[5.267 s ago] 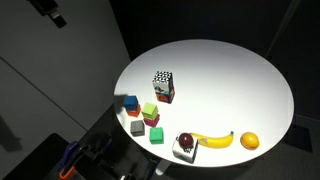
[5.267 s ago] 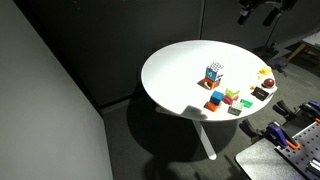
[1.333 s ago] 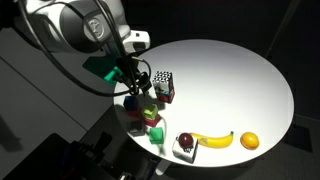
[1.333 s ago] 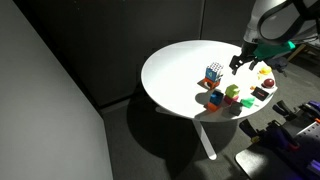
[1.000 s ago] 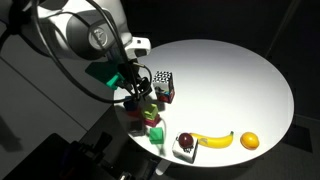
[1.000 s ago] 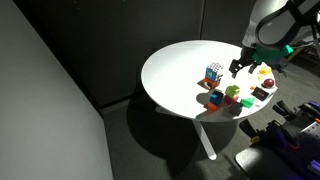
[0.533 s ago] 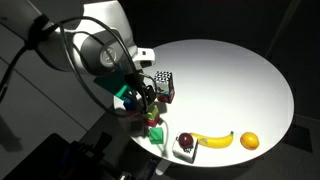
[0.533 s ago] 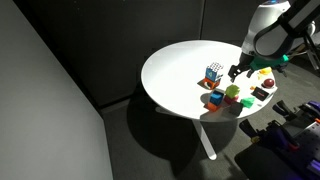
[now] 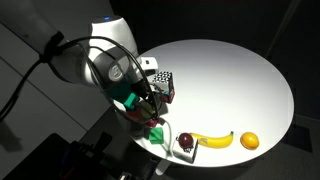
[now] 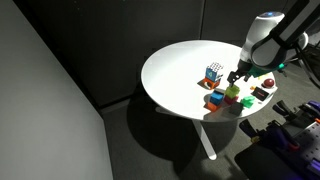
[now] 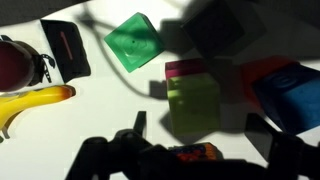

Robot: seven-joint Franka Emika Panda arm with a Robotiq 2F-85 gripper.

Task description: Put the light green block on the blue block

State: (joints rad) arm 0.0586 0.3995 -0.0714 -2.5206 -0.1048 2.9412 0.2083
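Observation:
In the wrist view the light green block (image 11: pixel 193 105) sits between and just beyond my open gripper's (image 11: pixel 200 128) two fingers. The fingers do not touch it. The blue block (image 11: pixel 291 92) lies to its right, on a red block (image 11: pixel 263 71). A pink block (image 11: pixel 184 68) stands right under the light green one. In an exterior view the gripper (image 10: pixel 237 79) hangs just above the light green block (image 10: pixel 232 92), with the blue block (image 10: pixel 211 96) beside it. In an exterior view my arm and gripper (image 9: pixel 147 100) hide both blocks.
An emerald green cube (image 11: pixel 133 42) and a grey cube (image 11: pixel 225 30) lie beyond. An apple (image 11: pixel 14 60) on a black box and a banana (image 11: pixel 36 100) lie to the left. A chequered cube (image 9: pixel 164 84) and the round table's edge (image 9: pixel 262 140) are close by.
My arm has swung in from above and come down over the cluster of blocks. The open gripper now hangs just over the light green block. The blocks have not moved.

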